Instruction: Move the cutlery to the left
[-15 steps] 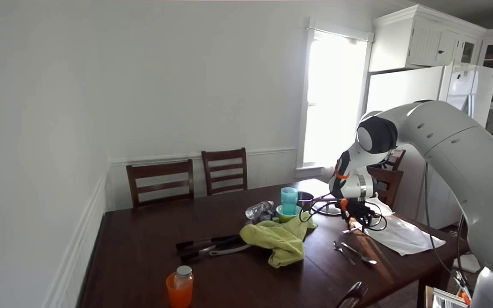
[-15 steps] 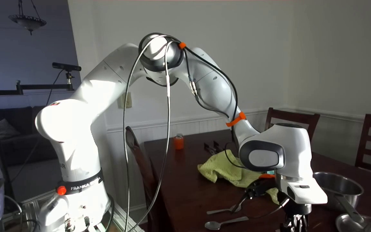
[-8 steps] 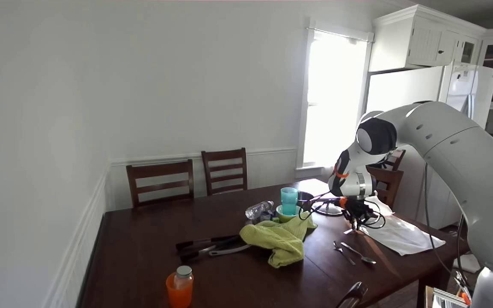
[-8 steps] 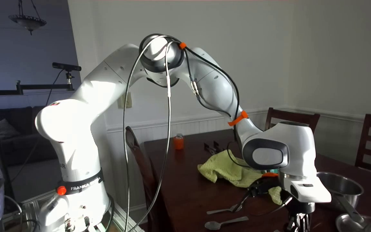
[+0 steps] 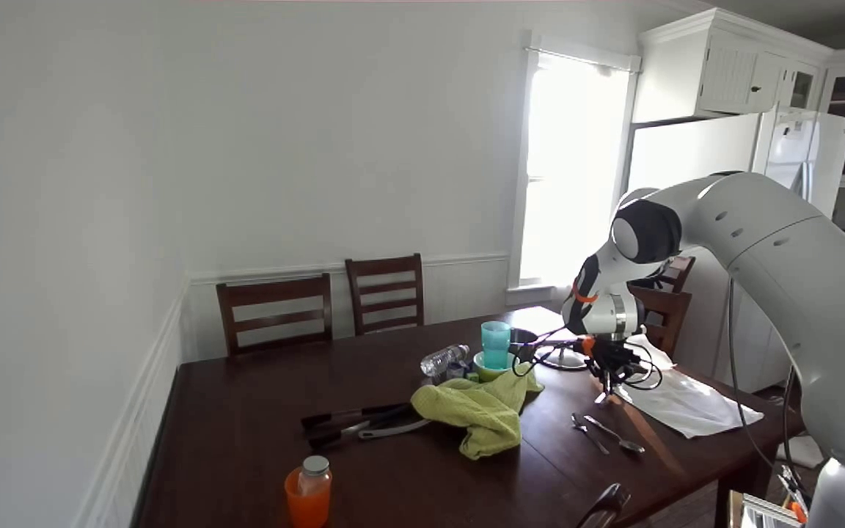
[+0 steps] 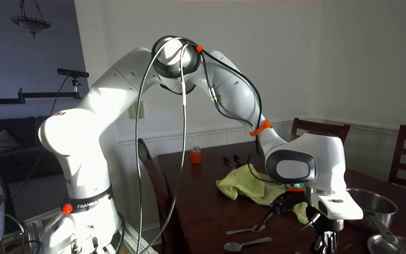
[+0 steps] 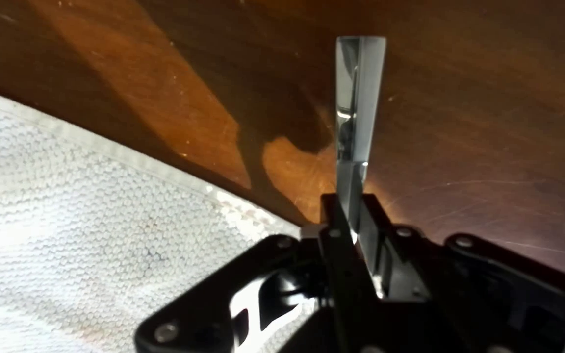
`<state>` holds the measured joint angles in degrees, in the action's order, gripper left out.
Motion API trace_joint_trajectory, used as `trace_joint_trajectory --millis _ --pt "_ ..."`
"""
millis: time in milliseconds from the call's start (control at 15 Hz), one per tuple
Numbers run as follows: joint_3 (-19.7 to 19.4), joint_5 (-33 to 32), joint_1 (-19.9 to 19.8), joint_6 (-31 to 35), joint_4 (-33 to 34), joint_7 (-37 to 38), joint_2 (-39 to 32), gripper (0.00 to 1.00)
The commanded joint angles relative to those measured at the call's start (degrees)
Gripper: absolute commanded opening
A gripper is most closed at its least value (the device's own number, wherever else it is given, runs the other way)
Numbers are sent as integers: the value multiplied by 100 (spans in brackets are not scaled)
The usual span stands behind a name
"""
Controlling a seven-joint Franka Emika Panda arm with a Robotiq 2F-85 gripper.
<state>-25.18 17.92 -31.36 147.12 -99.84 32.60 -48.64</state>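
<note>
A flat, silvery piece of cutlery (image 7: 362, 98) juts out from the pincer (image 7: 350, 202), which is clamped tight on it; whether it touches the bench (image 5: 246, 425) I can't tell. Near it on the bench lie a spoon (image 6: 244, 230) and, just beside that, a second spoon (image 6: 248, 243), their heads pointing opposite ways. The pincer hangs between a white sheet (image 5: 697, 407) and a crumpled yellow-green cloth (image 5: 470, 414). Close to that cloth a turquoise cup (image 5: 496, 343) stands upright in a green bowl (image 5: 491, 375), and a clear bottle (image 5: 441, 361) lies on its side next to them. Well apart from these, an orange cup (image 5: 308, 508) holds a lidded jar (image 5: 315, 477). In an exterior view a steel pot (image 6: 377, 201) stands partly behind the wrist (image 6: 324, 165). The arm (image 5: 782, 242) rises from its base (image 6: 85, 211), arches high over and slopes down, with its wrist pointing straight down and the pincer low over the bench.
</note>
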Motion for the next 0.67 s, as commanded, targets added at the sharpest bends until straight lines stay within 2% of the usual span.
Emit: trace_joint_trajectory --millis 0,600 --pt "219 26 -148 -34 -502 -894 620 3" --pt "655 -178 -402 388 -1915 -3539 1766 3"
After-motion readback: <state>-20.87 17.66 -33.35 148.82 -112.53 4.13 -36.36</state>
